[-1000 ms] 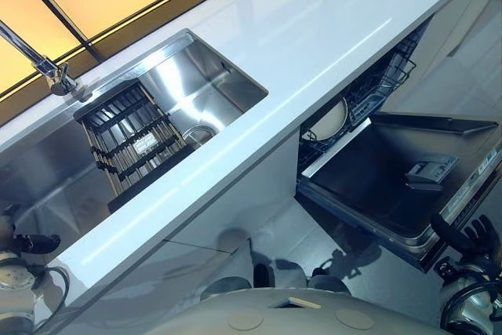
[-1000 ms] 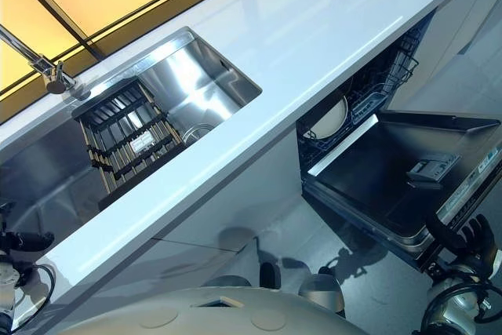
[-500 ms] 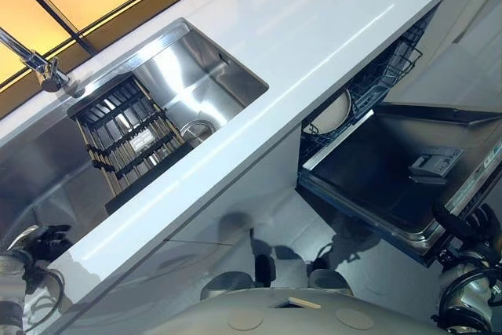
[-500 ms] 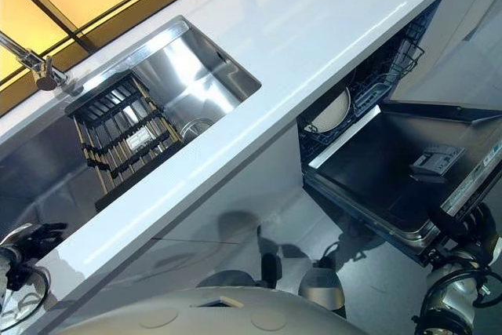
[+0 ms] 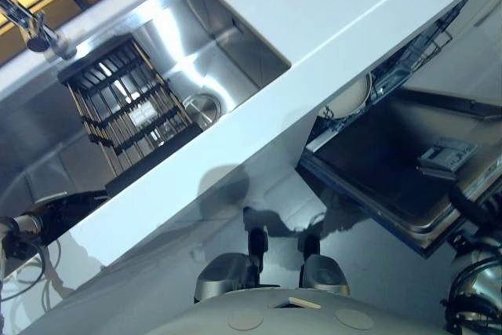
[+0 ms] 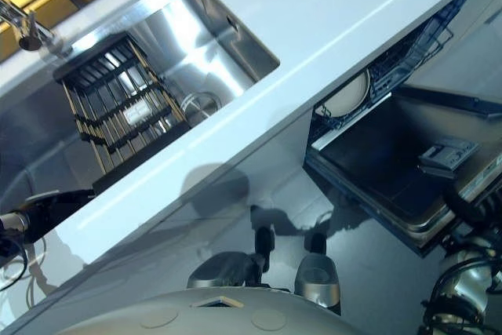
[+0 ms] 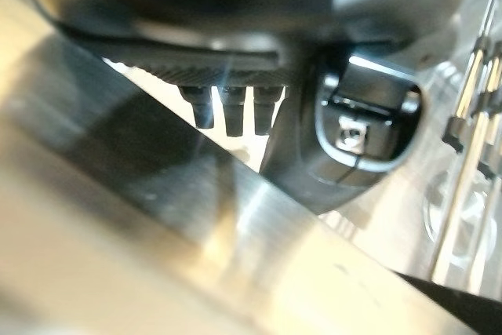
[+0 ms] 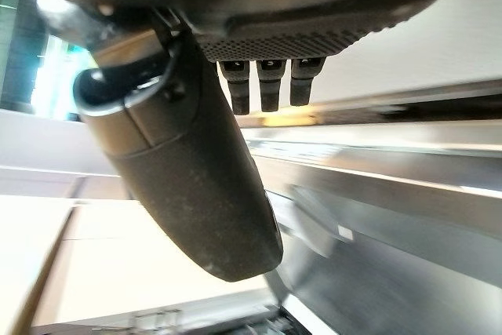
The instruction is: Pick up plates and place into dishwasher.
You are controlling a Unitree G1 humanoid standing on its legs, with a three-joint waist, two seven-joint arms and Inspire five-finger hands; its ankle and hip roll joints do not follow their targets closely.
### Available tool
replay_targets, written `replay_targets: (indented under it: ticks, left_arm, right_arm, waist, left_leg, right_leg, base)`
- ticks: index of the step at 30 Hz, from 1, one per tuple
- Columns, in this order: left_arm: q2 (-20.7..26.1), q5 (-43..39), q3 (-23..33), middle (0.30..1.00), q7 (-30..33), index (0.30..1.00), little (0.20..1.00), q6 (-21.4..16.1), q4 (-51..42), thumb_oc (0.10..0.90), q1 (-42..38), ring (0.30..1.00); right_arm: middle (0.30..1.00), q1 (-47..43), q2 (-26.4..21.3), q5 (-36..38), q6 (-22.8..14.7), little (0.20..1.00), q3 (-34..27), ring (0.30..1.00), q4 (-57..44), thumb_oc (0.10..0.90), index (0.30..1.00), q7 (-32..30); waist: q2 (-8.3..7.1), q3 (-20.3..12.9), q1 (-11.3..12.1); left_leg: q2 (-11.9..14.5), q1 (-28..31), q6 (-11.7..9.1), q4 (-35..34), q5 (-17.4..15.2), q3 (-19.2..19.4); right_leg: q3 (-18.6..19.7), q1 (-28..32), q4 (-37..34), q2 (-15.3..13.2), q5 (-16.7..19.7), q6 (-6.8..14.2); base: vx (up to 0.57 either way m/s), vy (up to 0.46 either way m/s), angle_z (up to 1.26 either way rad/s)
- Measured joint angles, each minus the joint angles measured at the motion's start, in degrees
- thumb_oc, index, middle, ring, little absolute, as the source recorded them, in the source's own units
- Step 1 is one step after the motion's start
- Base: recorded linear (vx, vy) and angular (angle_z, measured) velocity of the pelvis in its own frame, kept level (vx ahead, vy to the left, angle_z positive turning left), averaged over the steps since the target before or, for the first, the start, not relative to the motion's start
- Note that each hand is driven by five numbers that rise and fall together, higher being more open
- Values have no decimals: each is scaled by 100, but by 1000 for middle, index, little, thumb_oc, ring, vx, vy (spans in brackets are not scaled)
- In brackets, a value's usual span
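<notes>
A white countertop [image 5: 329, 13] is seen running across the scene, with a steel sink [image 5: 212, 37] set into it near its left end. A black dish rack [image 5: 125, 111] is stood in the sink's left part, beside the round drain [image 5: 202, 104], and a tap [image 5: 27, 25] is mounted at the sink's far left corner. Below the counter's front edge, towards the right end, the dishwasher [image 6: 392, 170] is seen with its door [image 5: 400, 178] let down. One white plate [image 6: 349, 96] lies nearly flat in the dishwasher's lower basket [image 6: 416, 52], just under the counter's edge.

The left hand [image 6: 51, 205] is held low at the counter's left end, close against the steel sink wall; in its wrist view the fingers [image 7: 227, 107] are only partly shown, so their spread cannot be told. The right hand [image 5: 478, 213] is held at the outer edge of the dishwasher door; it is wide open, and nothing is seen held in it.
</notes>
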Motion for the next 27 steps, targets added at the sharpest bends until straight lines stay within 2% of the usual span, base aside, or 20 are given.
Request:
replay_targets:
  ticks: [3,5,6,8,9,11,14,15,20,24,27]
  left_arm:
    - [306,-718,-47,900,-192,900,900,-145,-25,800,-352,900]
    - [382,-1300,-98,900,-369,900,900,-170,-25,800,-778,900]
    - [562,-1535,-161,900,-535,900,900,-177,-152,800,-931,900]
    - [998,-1875,-316,900,-616,900,900,-282,-334,800,-1180,900]
    - [985,-2020,-353,900,-572,900,900,-400,-254,800,-1379,900]
    - [1139,-2219,-439,900,-668,900,900,-493,-245,800,-1734,900]
    - [1313,-2497,-453,900,-843,900,900,-742,-259,800,-1870,900]
    - [1367,-2562,-455,900,-850,900,900,-797,-219,800,-1905,900]
    - [1541,-2580,-661,900,-763,900,900,-1032,-3,800,-1790,900]
    - [1567,-2578,-662,900,-973,900,900,-1205,386,800,-1769,900]
    - [1549,-2575,-662,900,-1083,900,900,-1286,545,800,-1755,900]
  right_arm:
    - [900,-479,-345,364,-443,900,-1,900,-348,800,900,-206]
    - [900,-865,-687,634,-607,900,-21,900,-348,800,900,-313]
    - [900,-970,-795,689,-669,900,-56,900,-347,800,900,-387]
    - [900,-1086,-948,756,-872,900,-54,900,-348,800,900,-537]
    - [900,-1199,-1001,759,-903,900,-42,900,-343,800,900,-604]
    - [900,-1341,-1013,758,-914,900,-5,900,-324,800,900,-655]
    - [900,-1373,-1029,825,-1003,900,71,900,-321,800,900,-736]
    - [900,-1381,-1034,1060,-1071,900,168,900,-212,800,900,-717]
    - [900,-1384,-1033,2019,-1159,900,210,900,301,800,900,-592]
    - [900,-1491,-1034,2860,-1168,900,184,900,824,800,900,-508]
    - [900,-1519,-1034,3536,-1170,900,-96,900,1241,800,900,-425]
  waist:
    - [-40,379,43]
    - [-42,669,74]
    - [-43,840,107]
    - [-68,889,205]
    - [-80,902,205]
    - [-97,1045,180]
    - [-90,1069,124]
    - [-82,1068,83]
    - [86,1056,24]
    - [93,1053,11]
    - [97,1050,1]
  left_leg:
    - [38,-864,37,786,-160,137]
    - [44,-1480,49,1354,-278,187]
    - [58,-1687,46,1591,-334,204]
    - [117,-2500,78,2311,-537,270]
    - [119,-2833,117,2597,-614,303]
    - [110,-3215,146,3036,-717,378]
    - [108,-3810,267,3587,-899,521]
    - [96,-4037,289,3787,-949,581]
    - [70,-4526,354,4324,-1155,632]
    - [13,-4606,317,4503,-1237,596]
    - [14,-4586,295,4523,-1254,594]
  right_leg:
    - [93,-782,546,7,-4,-5]
    - [159,-1346,1011,8,-49,-25]
    - [173,-1545,1224,5,-67,-27]
    - [204,-2369,1981,1,-267,-40]
    - [313,-2733,2317,-1,-354,-45]
    - [452,-3144,2761,0,-455,-61]
    - [666,-3846,3392,-7,-633,-29]
    - [775,-4102,3618,-4,-653,-11]
    - [807,-4642,4157,-4,-871,-28]
    - [897,-4768,4373,21,-948,-57]
    - [908,-4757,4398,35,-966,-61]
  base:
    - [-285,-52,-8]
    - [-273,-40,-8]
    - [-292,-2,1]
    - [-187,50,-6]
    - [-72,65,-6]
    - [-43,84,-9]
    - [-27,87,-22]
    - [-20,72,-17]
    - [-1,27,-8]
    - [19,16,-7]
    - [41,30,-2]
